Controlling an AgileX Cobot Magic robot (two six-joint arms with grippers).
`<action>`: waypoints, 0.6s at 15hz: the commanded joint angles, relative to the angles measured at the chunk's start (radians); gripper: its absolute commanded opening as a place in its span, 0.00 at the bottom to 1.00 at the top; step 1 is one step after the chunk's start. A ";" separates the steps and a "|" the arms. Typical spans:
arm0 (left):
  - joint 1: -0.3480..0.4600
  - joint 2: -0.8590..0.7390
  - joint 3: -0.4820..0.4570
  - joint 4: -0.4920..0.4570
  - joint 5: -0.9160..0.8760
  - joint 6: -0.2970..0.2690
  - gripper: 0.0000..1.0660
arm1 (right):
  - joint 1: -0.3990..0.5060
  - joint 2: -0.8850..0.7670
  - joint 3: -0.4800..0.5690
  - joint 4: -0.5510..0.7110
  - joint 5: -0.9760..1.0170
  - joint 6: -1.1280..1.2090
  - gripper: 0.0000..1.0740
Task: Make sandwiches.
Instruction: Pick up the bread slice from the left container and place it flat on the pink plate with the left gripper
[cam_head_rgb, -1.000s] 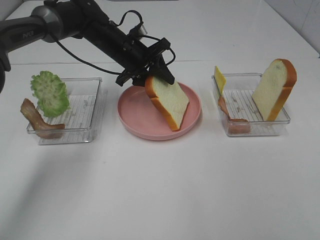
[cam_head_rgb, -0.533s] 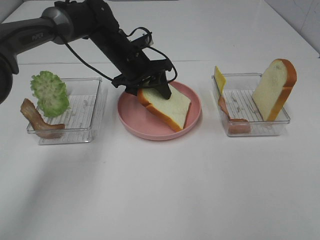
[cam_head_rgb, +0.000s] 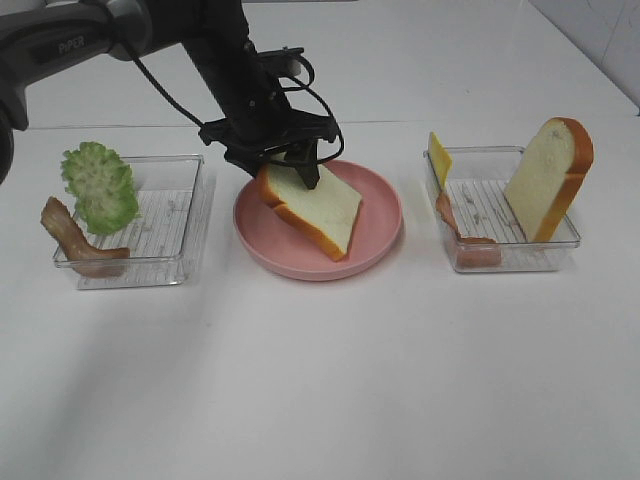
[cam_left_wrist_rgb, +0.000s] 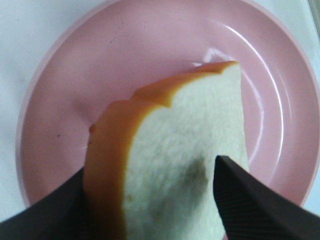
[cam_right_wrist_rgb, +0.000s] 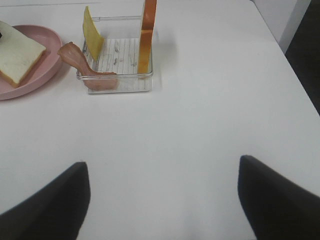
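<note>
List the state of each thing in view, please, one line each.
first bread slice: lying slanted on pink plate
left gripper: straddling that slice, grip unclear
right gripper: open, empty
second bread slice: upright in right tray
cheese: upright in that tray
lettuce: leaning on left tray's rim
left bacon strip: draped over left tray's rim
right bacon strip: draped over right tray's rim

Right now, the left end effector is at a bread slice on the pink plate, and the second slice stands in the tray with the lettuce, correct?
No: the second slice stands in the other tray, with the cheese, not the lettuce; the exterior high view shows it. The rest holds.
</note>
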 joint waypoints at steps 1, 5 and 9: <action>-0.007 -0.011 -0.002 0.003 0.020 -0.032 0.71 | -0.005 -0.015 0.004 -0.002 -0.012 -0.004 0.73; -0.009 -0.019 -0.002 0.007 0.023 0.008 0.80 | -0.005 -0.015 0.004 -0.002 -0.012 -0.004 0.73; -0.042 -0.019 -0.002 0.048 0.018 0.010 0.81 | -0.005 -0.015 0.004 -0.002 -0.012 -0.004 0.73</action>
